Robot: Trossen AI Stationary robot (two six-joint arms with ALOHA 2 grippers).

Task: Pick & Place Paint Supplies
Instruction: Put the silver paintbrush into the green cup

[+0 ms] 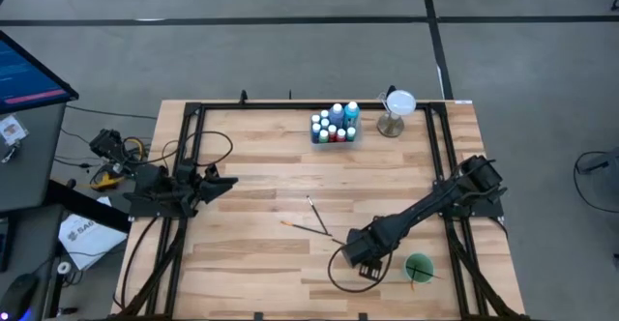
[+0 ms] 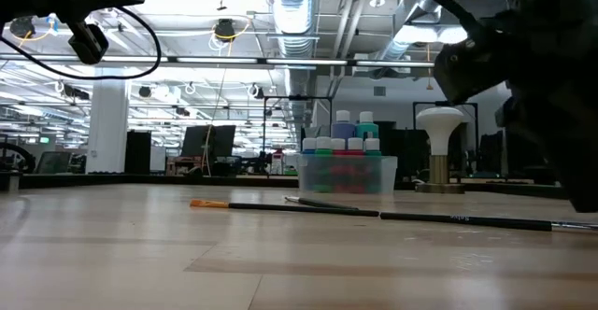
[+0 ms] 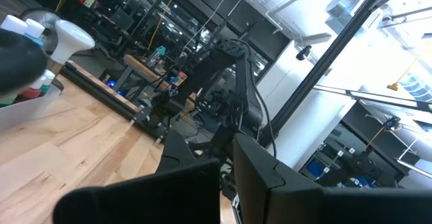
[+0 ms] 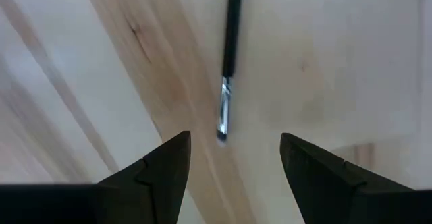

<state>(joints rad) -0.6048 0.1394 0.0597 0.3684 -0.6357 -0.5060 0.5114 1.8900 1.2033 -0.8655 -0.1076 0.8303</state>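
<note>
Thin dark-handled paintbrushes (image 1: 314,219) lie flat on the wooden table near its middle. One has an orange end (image 2: 207,204). Another, long and dark (image 2: 467,219), reaches toward the right. My right gripper (image 4: 235,150) hangs open just above the table and points down. The metal-ferruled tip of one brush (image 4: 224,113) lies ahead of the gap between its fingers, untouched. White-capped paint bottles (image 1: 334,126) stand in a clear tub (image 2: 346,175) at the far edge. My left gripper (image 1: 218,183) waits shut at the table's left, above the surface.
A white-topped stemmed stand (image 1: 397,108) is right of the bottle tub at the far edge. A round green cup (image 1: 419,268) sits close to my right gripper, near the table's front right. A black cable loops on the table by the right arm (image 1: 338,268).
</note>
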